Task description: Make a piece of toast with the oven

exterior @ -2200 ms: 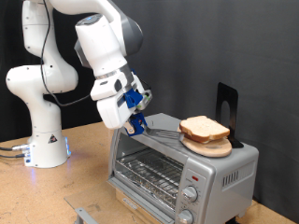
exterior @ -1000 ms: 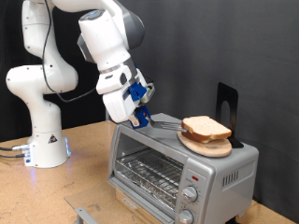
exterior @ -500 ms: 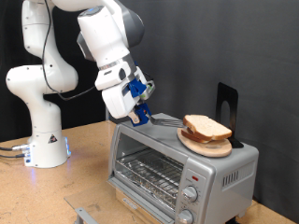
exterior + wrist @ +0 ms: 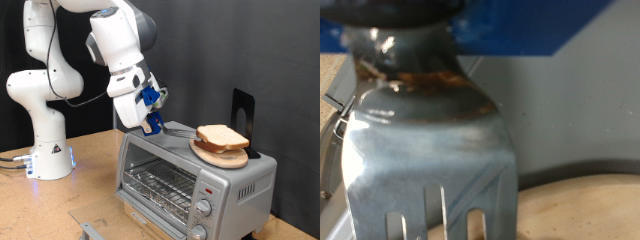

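Observation:
The piece of toast lies on a round wooden plate on top of the silver oven, whose glass door is closed. My gripper hovers over the oven's top at the exterior view's left of the plate, shut on a metal fork. The fork's tines point at the plate and reach its near rim. In the wrist view the fork fills the picture, its tines over the plate's edge and the grey oven top. The toast itself is out of the wrist view.
A flat black metal stand rises behind the plate. The oven's two knobs sit at its front right. The arm's white base stands on the wooden table at the exterior view's left. A small metal piece lies near the bottom edge.
The gripper with the fork has moved up slightly and towards the exterior view's right, bringing the tines closer to the plate. The toast has shifted slightly to the right; plate and oven have not moved.

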